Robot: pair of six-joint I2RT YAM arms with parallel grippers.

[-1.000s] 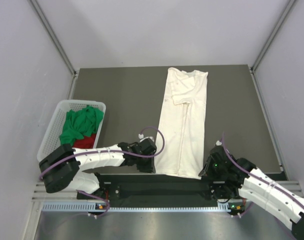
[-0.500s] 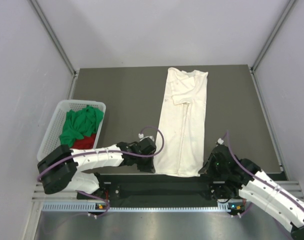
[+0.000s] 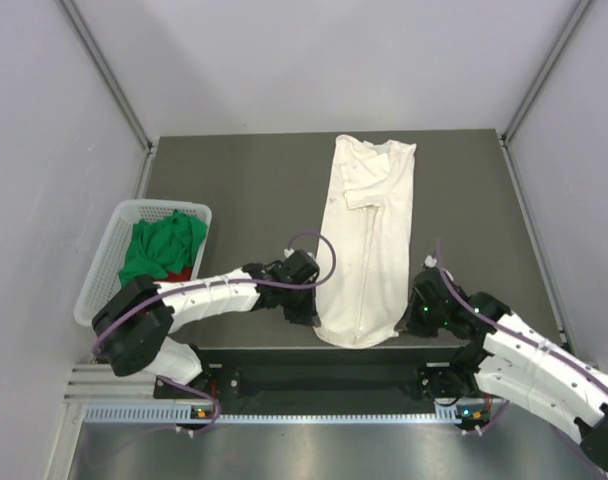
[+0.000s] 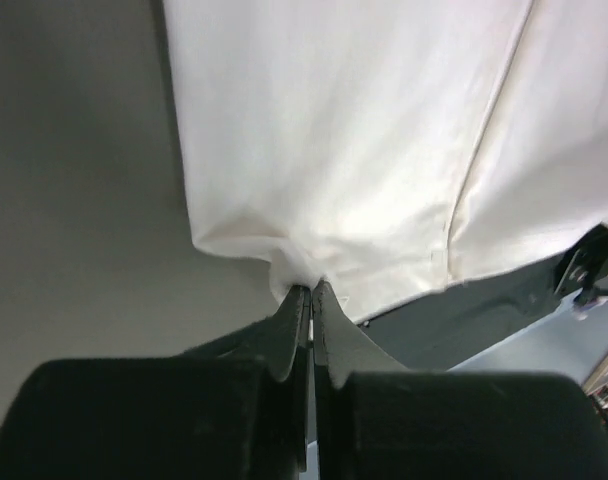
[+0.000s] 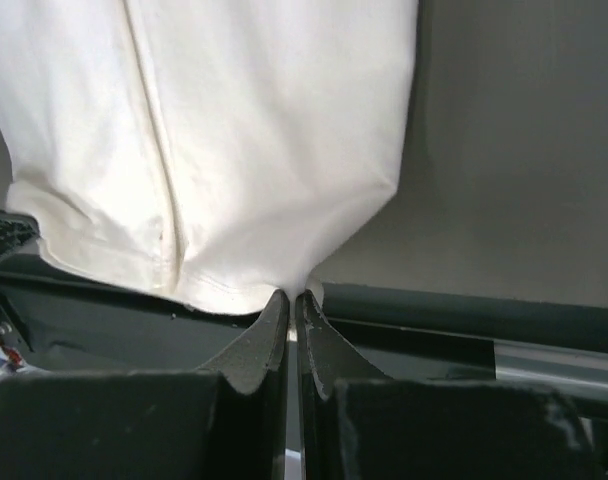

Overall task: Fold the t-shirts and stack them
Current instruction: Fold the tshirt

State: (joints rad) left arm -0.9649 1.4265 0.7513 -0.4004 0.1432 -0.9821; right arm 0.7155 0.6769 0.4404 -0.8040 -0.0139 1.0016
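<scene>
**Now that both claws have shut, the hem gathers**

Where a second ago both claws stood parted at the near hem, we now see them pinched fully shut. The left claw has a bunched nub of the cream-white t-shirt at one hem corner between its fingertips, and the rest of the cloth spreads away ahead of it and to its right. The right claw nips the opposite hem corner the same way, with the cloth fanning out ahead and to its left.

Between the two claws the hem, which lay straight along the near edge of the table, now sags in a rounded curve and sits drawn in from that edge. We take this to mean the grasp is made and the hem can be carried toward the collar, which lies flat far ahead of both claws.

The green tee and red tee sit in the basket, well apart on the side of the left claw away from the shirt. We judge the task early, with no stack yet.
</scene>
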